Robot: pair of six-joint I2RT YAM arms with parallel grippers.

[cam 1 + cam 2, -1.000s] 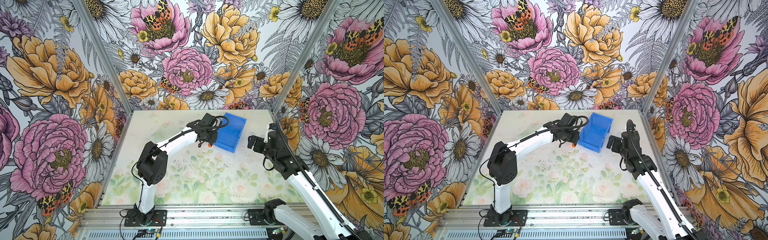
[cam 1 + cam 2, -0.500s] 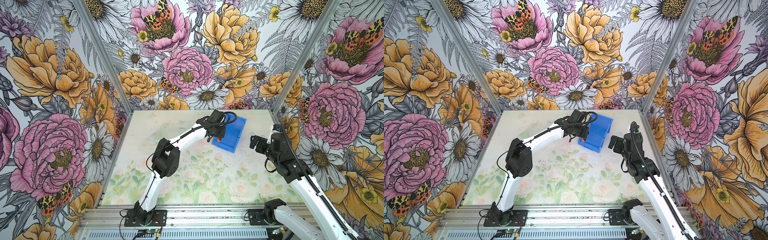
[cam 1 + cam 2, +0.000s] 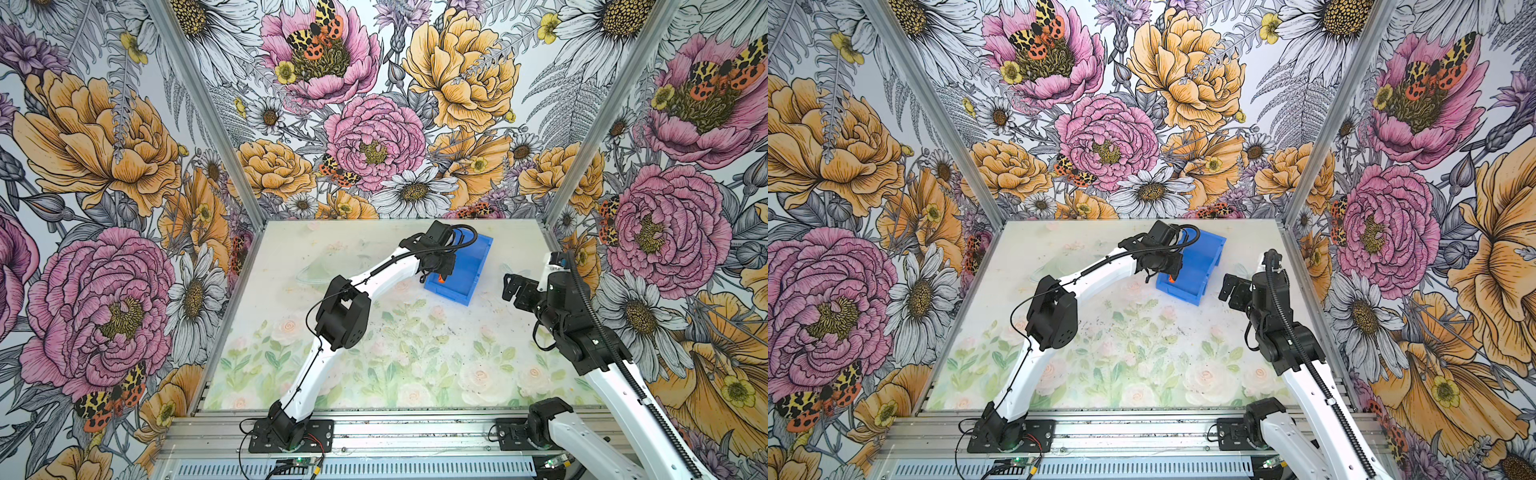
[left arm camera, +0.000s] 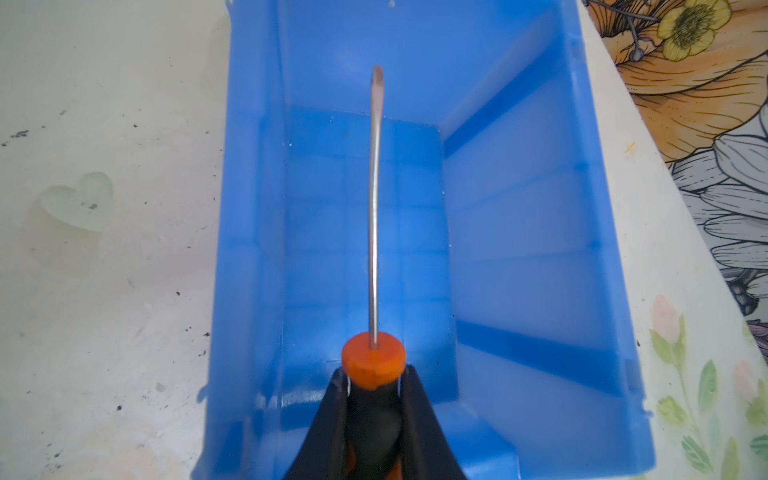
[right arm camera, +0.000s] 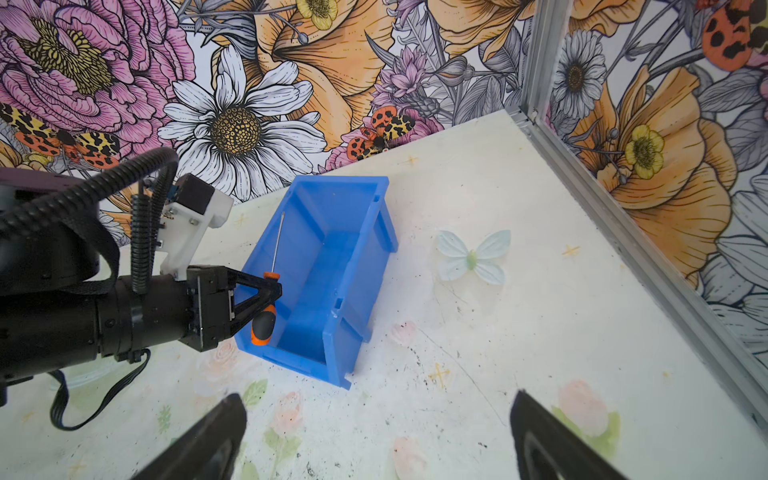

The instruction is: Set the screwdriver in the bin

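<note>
Clearly the chief risk lies in the let-go. The screwdriver is held lengthwise over the bin, its thin shaft pointing toward the far wall, and in the right wrist view the shaft runs close along one long side wall. If the jaws part while the tool sits that near the rim, the tip could catch the wall and the handle could tip out over the low front edge onto the table. A drop from this height might also make it bounce, since the bin floor looks hard and smooth. The bin itself stands free on the table, so a nudge from the arm could slide it.

The left gripper is clenched on the black part of the handle, just behind the orange collar, with both fingers pressed against it. The left arm reaches far across the table, clearly bent at the elbow, its wrist hanging over the near end of the bin in both top views. The right gripper hangs near the bin's other side with its jaws spread wide and nothing between them.
</note>
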